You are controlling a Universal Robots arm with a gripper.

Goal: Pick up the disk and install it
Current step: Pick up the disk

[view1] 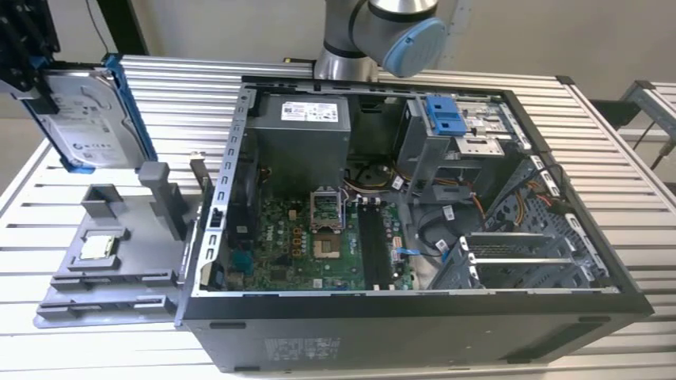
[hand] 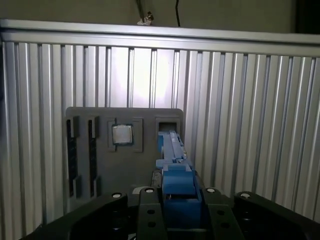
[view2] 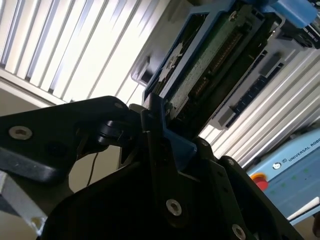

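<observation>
One flat silver-grey hard disk with white label in a thin blue plastic frame (view1: pixel 90 119) is held by the single black gripper (view1: pixel 27 67). The fingers (hand: pixel 148 215) are clamped on the blue frame edge, as seen in both wrist views. The disk is held on edge, tilted, at the exterior view's far left. It is raised over one grey moulded tray (view1: pixel 106 277) on the slatted aluminium table (view1: pixel 190 75) and appears clear of it. One small square silver chip (view1: pixel 100 247) is seated in a tray recess. Two long dark slots (hand: pixel 72 150) are counted in the tray. One open black computer case (view1: pixel 423 317) is lying just beside the tray, on the exterior view's right. One blue latch (view1: pixel 449 115) is seen at its drive bay, well apart from the disk.
</observation>
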